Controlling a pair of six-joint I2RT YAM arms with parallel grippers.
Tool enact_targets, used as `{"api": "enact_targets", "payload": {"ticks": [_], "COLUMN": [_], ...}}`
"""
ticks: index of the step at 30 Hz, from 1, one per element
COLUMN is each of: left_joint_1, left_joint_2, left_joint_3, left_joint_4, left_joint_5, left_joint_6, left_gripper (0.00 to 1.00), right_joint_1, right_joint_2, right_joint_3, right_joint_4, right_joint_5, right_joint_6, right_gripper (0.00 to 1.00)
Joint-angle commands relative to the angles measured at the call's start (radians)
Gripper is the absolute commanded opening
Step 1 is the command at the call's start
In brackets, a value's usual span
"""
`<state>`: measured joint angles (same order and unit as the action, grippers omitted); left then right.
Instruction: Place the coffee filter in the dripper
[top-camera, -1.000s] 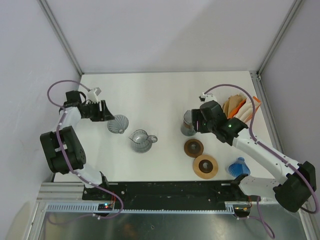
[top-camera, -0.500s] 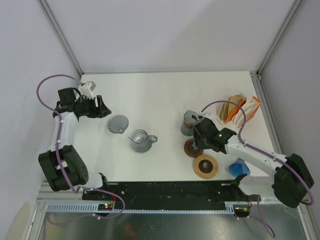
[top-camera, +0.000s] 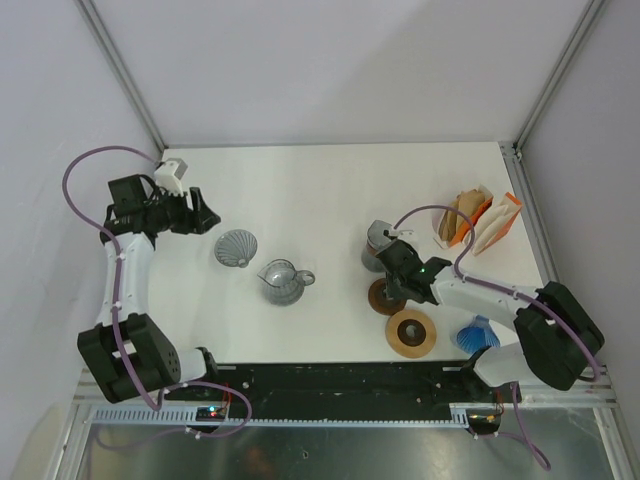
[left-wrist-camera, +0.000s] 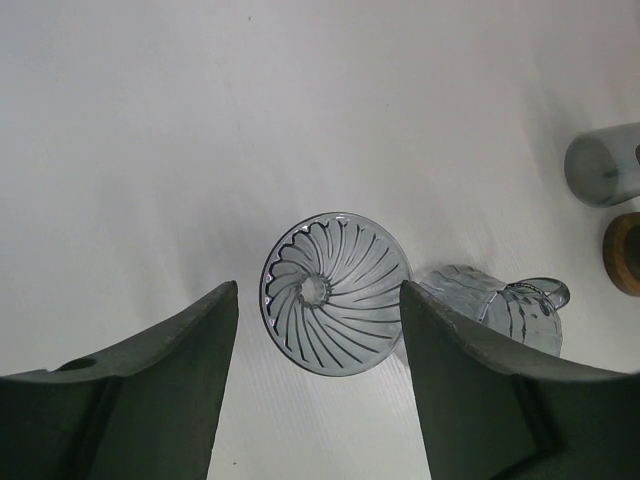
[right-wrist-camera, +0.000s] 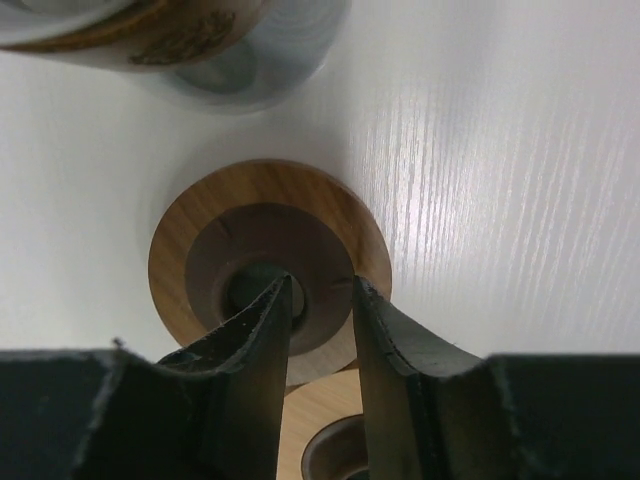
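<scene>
left pincer (left-wrist-camera: 318, 300) gapes wide and empty above the glass dripper (left-wrist-camera: 335, 293). right pincer (right-wrist-camera: 322, 292) stands narrowly parted over the wooden ring (right-wrist-camera: 268, 262) — cannot tell if it grips. coffee filters (top-camera: 465, 212) sit in their holder (top-camera: 497, 225), well apart — pinch one sheet, seat it centred.

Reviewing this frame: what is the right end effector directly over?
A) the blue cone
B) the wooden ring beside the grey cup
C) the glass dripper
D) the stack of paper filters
B: the right wrist view shows the right end effector poised over the centre of the wooden ring, with the grey cup just beyond.
</scene>
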<state>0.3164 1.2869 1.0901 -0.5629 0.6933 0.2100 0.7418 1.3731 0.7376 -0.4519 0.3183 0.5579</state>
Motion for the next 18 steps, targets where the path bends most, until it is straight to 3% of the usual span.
{"api": "enact_targets", "payload": {"ticks": [1, 7, 13, 18], "left_joint_1": [-0.010, -0.012, -0.033, -0.075], "left_joint_2": [-0.049, -0.079, -0.163, -0.161], "left_joint_3": [0.028, 0.026, 0.053, 0.123], "left_joint_4": [0.007, 0.000, -0.016, -0.108], "left_joint_5": [0.027, 0.017, 0.095, 0.283], "left_joint_6": [-0.011, -0.005, -0.034, -0.072], "left_gripper": [0.70, 0.70, 0.71, 0.71], "right_joint_1": [-0.004, 0.023, 0.085, 0.172], "right_joint_2": [0.035, 0.039, -0.076, -0.180], "right_joint_3": [-0.008, -0.009, -0.009, 0.001], "right_joint_4": [0.088, 0.071, 0.065, 0.137], "right_joint_5": [0.038, 0.041, 0.040, -0.032], "right_joint_6": [0.012, 0.019, -0.020, -0.105], "right_gripper": [0.32, 0.03, 0.00, 0.00]}}
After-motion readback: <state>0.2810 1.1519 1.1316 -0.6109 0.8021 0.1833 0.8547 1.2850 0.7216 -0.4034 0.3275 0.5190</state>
